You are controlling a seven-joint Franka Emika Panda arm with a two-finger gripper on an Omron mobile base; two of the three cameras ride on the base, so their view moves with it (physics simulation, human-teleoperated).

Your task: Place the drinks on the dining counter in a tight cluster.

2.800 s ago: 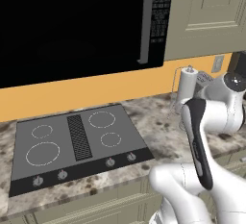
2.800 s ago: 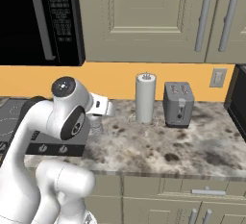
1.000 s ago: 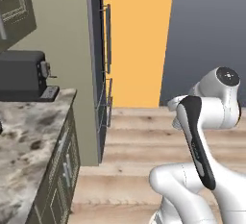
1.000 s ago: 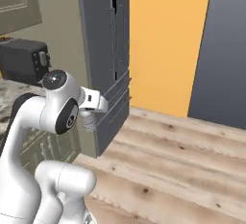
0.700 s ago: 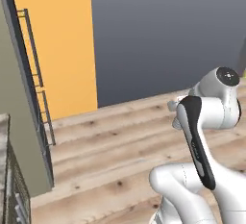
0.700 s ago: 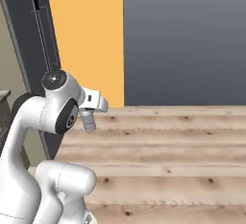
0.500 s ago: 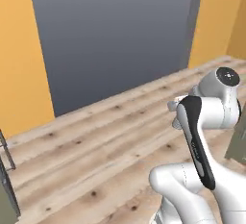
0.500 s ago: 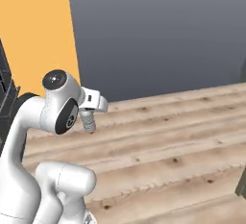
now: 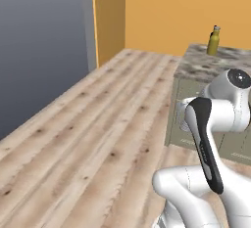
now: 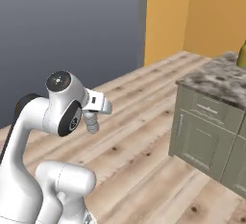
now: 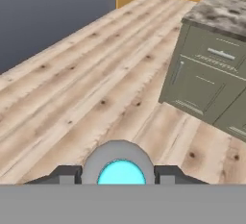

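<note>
Gripper (image 10: 91,124) hangs folded in close under our arm, pointing down at bare floor; we see a round grey drink container with a cyan centre held between its fingers, and they stand apart around it.

Well ahead of the gripper and off to its right, the yellow juice bottle (image 9: 213,41) stands upright on the dining counter (image 9: 211,63), near the counter's far edge by the wall. In the right base view a sliver of that bottle (image 10: 242,54) shows at the frame's edge, above the speckled marble top (image 10: 216,81). The gripper is well apart from both, nearer to us and lower than the countertop.

Below the marble run grey-green cabinet fronts (image 11: 206,81) with a drawer and doors, closed, ahead and to the right of the gripper in the hand view.

Under and ahead of the gripper spreads a light wooden plank floor (image 9: 93,139). Beyond it an orange wall (image 9: 166,11) backs the counter, and a dark grey wall (image 10: 67,31) stands to the gripper's left.
</note>
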